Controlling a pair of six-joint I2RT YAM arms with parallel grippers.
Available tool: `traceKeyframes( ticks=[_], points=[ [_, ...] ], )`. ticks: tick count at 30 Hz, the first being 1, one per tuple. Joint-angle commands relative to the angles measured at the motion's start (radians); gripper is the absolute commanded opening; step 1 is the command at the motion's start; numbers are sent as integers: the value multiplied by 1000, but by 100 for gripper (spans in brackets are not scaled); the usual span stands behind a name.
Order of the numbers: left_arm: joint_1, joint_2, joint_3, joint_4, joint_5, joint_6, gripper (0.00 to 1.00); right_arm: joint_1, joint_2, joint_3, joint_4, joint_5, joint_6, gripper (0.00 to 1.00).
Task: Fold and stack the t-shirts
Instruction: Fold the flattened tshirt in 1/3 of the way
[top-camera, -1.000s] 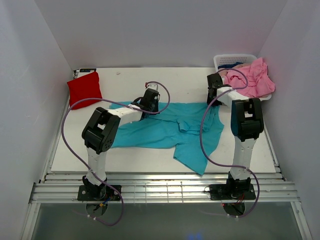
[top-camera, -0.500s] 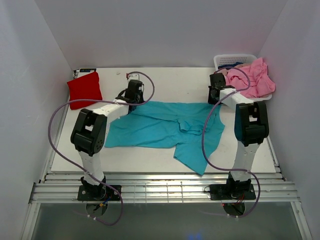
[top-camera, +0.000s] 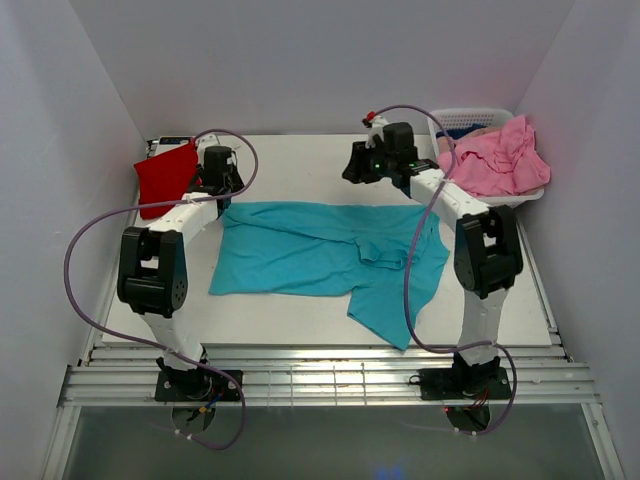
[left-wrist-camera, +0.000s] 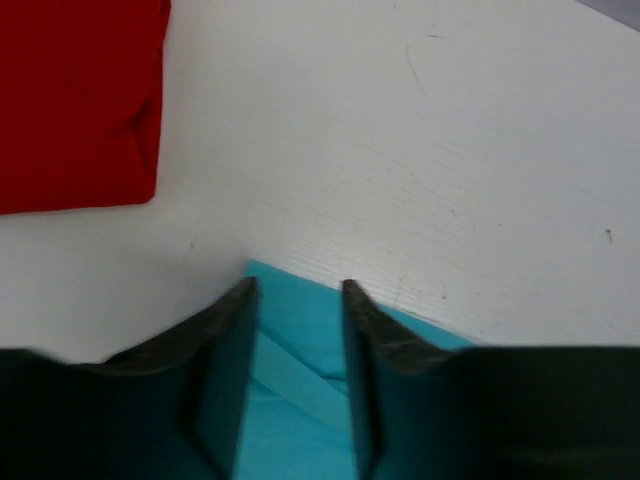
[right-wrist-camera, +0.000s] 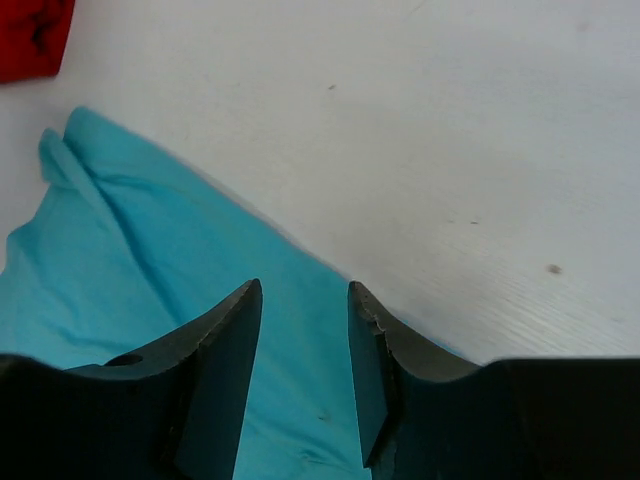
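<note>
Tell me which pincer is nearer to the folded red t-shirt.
Left. The left pincer hovers just beside the red t-shirt; the right pincer is far off, across the table.

Carries the left end effector (top-camera: 216, 168) from the middle of the teal t-shirt (top-camera: 320, 250) out to 10 o'clock, just beside the red t-shirt (top-camera: 163, 176). Leaves that teal corner drawn out flat. Swings the right end effector (top-camera: 357, 166) from the teal t-shirt's far-right corner toward 10 o'clock.

White basket (top-camera: 462, 116) at far-right table (top-camera: 300, 165) corner
</note>
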Motion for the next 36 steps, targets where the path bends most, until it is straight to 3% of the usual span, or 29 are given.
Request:
traceKeyframes(
  ticks=[1, 4, 7, 12, 16, 30, 36],
  points=[
    [10, -82, -21, -16, 12, -37, 58, 95, 166, 136, 31, -173, 36, 46],
    [9, -112, -41, -13, 24, -62, 68, 159, 307, 301, 26, -221, 66, 46],
    [9, -110, -51, -7, 35, -34, 68, 202, 384, 385, 18, -235, 106, 45],
    [10, -71, -34, -57, 21, -36, 54, 233, 377, 330, 103, -244, 144, 46],
    [10, -50, -35, -73, -15, -43, 51, 238, 375, 281, 167, -305, 177, 43],
    [9, -4, -38, -22, 81, -74, 49, 284, 501, 239, 425, -449, 355, 38],
    [10, 32, -35, -1, 164, -100, 45, 299, 533, 252, 424, -460, 370, 37]
  ],
)
